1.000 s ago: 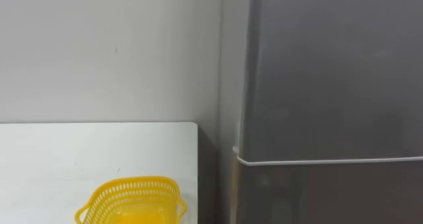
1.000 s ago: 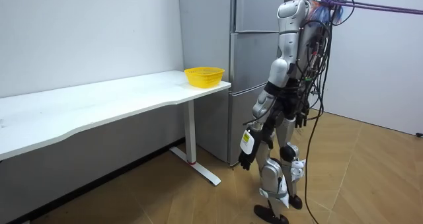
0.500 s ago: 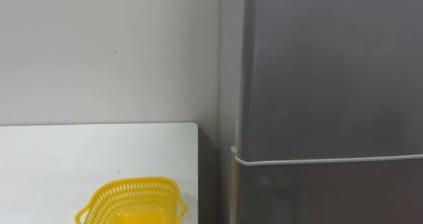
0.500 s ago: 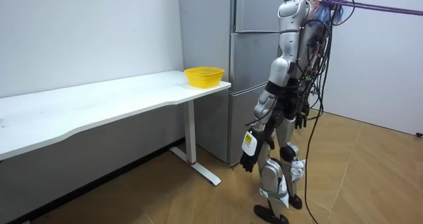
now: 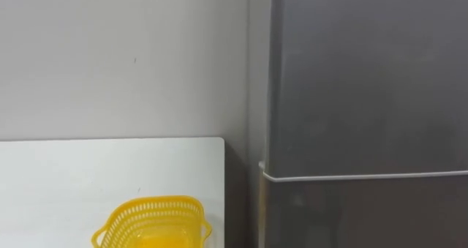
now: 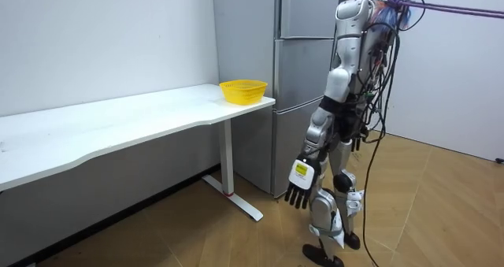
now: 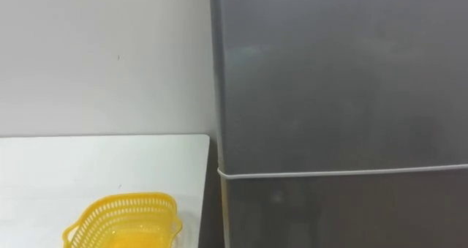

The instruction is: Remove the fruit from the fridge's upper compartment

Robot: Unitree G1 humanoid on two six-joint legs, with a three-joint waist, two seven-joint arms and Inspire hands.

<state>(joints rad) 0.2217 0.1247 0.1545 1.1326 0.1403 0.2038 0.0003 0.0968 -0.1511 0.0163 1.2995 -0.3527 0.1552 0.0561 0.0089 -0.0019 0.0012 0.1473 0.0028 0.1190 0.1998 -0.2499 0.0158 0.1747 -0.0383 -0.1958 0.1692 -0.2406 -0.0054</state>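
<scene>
Robot stands facing grey fridge (image 6: 303, 78), upper door (image 5: 365, 80) closed, left hand (image 6: 299, 190) hanging low by thigh, fingers spread loose, holding nothing, touching nothing, yellow basket (image 5: 150, 222) on white table (image 5: 73, 175) corner nr fridge.

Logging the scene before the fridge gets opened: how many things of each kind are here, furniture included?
yellow basket: 1
white table: 1
grey fridge: 1
Total: 3
</scene>
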